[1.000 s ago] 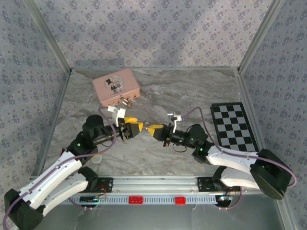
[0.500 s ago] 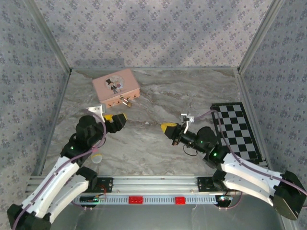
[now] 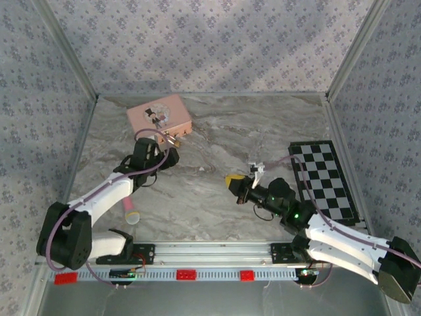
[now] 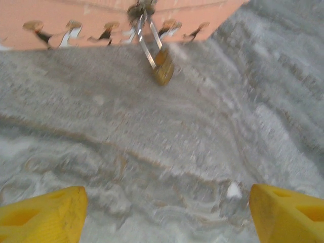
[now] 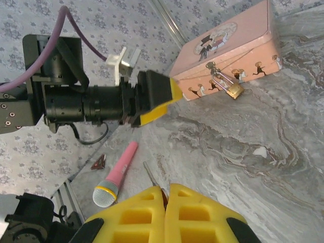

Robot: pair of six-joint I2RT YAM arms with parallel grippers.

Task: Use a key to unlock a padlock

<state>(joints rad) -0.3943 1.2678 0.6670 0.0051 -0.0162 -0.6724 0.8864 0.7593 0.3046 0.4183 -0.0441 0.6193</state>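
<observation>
Left pincer [image 4: 167,215] agape before padlock [image 4: 163,68]

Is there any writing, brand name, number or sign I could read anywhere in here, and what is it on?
No text here can be read.
pink box: a picture of a couple on the lid and small running figures along its side, no lettering visible.
red tags on the front rail: too small to read.
padlock: no marking legible.

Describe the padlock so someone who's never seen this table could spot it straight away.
On the grey marbled table, look for the pink box at the far left. The padlock hangs on its near side: tiny, brass-coloured, with a thin silver shackle, unlike the pink stick nearer the table's front edge.
</observation>
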